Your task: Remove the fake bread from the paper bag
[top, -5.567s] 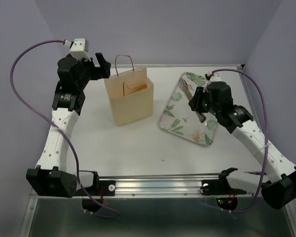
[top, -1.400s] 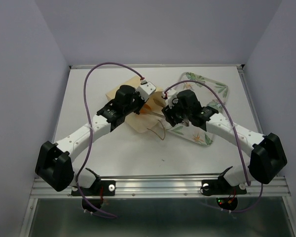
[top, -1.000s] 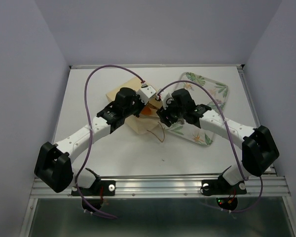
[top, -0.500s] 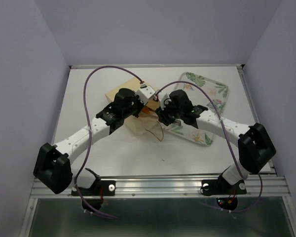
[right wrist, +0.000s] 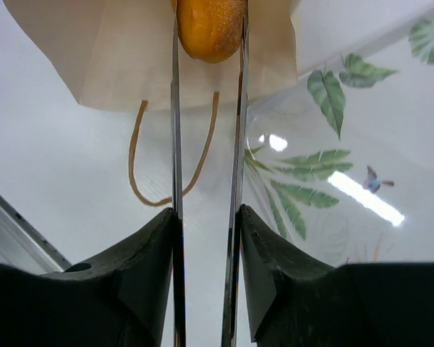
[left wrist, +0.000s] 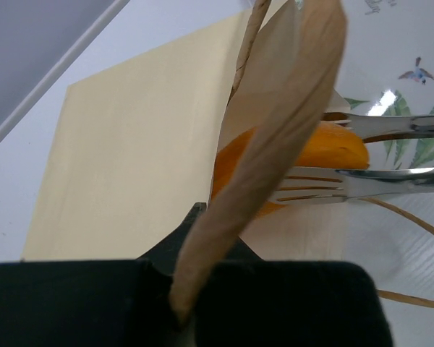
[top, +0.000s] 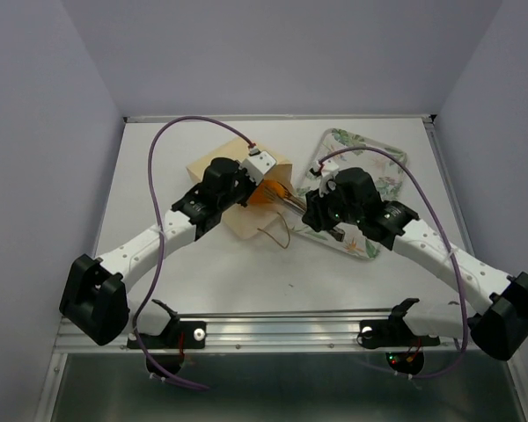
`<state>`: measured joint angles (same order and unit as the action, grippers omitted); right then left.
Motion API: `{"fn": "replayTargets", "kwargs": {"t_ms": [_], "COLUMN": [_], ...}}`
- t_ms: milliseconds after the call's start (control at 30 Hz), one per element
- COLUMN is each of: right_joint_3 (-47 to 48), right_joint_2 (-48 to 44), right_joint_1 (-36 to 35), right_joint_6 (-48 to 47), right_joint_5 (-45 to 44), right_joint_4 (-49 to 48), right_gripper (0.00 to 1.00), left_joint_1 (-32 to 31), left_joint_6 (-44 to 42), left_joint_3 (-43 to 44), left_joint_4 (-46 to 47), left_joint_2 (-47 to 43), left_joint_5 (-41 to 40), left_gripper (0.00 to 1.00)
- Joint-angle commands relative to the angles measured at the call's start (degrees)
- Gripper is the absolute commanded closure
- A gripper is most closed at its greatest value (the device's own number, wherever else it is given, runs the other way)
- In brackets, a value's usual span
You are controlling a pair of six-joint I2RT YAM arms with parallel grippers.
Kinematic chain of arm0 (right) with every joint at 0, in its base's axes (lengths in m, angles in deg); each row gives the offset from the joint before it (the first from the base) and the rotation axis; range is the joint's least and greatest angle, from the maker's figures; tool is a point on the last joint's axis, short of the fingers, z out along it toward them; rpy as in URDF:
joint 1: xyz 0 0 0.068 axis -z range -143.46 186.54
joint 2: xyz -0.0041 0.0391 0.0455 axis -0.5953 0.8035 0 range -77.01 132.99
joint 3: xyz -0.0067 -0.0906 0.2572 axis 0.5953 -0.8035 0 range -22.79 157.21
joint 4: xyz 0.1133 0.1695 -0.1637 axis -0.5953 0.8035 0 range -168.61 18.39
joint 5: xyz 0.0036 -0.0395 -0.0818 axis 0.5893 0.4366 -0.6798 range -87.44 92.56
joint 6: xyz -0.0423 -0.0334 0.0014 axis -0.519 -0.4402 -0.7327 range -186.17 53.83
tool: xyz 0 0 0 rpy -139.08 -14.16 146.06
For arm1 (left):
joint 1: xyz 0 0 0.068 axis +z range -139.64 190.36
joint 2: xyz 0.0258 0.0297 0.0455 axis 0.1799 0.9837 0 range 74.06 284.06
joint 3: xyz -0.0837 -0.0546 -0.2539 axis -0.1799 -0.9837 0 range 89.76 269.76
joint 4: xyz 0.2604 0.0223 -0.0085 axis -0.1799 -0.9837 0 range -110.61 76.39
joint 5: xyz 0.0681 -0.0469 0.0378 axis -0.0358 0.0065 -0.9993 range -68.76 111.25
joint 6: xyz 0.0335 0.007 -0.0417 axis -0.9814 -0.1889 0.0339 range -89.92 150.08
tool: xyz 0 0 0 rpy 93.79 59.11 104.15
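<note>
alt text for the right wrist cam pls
The right gripper pinches a golden-orange fake bread loaf between the two long arms of its metal tongs at the mouth of the pale-tan paper bag, at the top of the frame. The bag's brown cord handle loops on the white table below, and a floral tray lies to the right.

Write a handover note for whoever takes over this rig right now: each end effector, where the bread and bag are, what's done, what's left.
Left end effector: shut on the handle of the paper bag, holding its mouth open; the bag lies on its side.
Right end effector: shut on metal tongs that pinch the orange loaf at the bag's mouth.
Done: loaf gripped, not yet clear of the bag.
Left: draw it out, probably onto the floral tray beside the bag; other pieces aren't visible, so check inside.
</note>
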<state>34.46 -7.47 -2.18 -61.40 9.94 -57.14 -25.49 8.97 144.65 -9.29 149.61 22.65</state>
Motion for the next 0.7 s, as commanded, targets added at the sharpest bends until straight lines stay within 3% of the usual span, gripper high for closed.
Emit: {"fn": "replayTargets", "kwargs": {"t_ms": [0,200,500,667], "right_joint_3": [0.0,3.5,13.7,19.4], "right_joint_2": [-6.3,-15.5,-20.9,-19.3], "right_joint_1": [-0.5,-0.5,-0.5,-0.5], "right_joint_6": [8.6,13.4,17.1,18.9], "right_joint_5": [-2.5,-6.8,-22.8,-38.5], "right_joint_4": [9.7,17.0,26.1,32.9], "right_gripper": [0.99,0.99,0.99,0.99], "left_joint_1": [0.5,0.8,0.9,1.0], "left_joint_6": [0.1,1.0,2.1,2.6], "left_joint_3": [2.2,2.9,3.0,3.4], "left_joint_4": [3.9,5.2,5.9,5.9], "left_joint_2": [0.7,1.5,1.9,1.9], "left_joint_5": [-2.7,-2.5,-2.6,-2.9], "left_gripper": [1.0,1.0,1.0,1.0]}}
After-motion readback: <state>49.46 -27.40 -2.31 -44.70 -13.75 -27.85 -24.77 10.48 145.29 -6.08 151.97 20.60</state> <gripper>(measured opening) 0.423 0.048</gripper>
